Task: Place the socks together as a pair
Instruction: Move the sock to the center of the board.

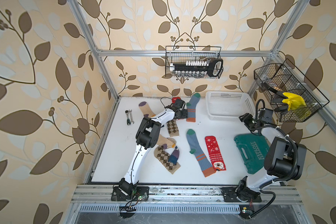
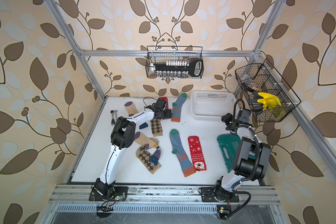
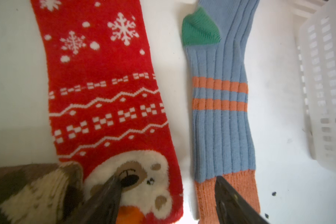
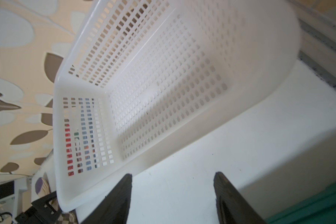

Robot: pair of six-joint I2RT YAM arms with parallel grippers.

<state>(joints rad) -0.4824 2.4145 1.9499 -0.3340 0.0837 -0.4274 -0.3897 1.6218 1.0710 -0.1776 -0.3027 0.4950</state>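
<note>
A white perforated plastic basket (image 1: 231, 113) stood at the back right of the white table (image 1: 124, 155). A green tool case (image 1: 244, 143) lettered EXPLOIT lay by the right edge, well apart from two small wrenches (image 1: 129, 116) lying side by side near the left edge. On the back rail hung a wire basket (image 1: 190, 46) holding a black socket rack (image 1: 196, 67), and a second wire basket (image 1: 264, 77) on the right rail held a yellow glove (image 1: 294, 102)

Fuzzy knitted red sock (image 3: 105, 97), ribbed knit blue-grey sock (image 3: 219, 120) (matt), glossy white plastic basket (image 4: 260, 58)
</note>
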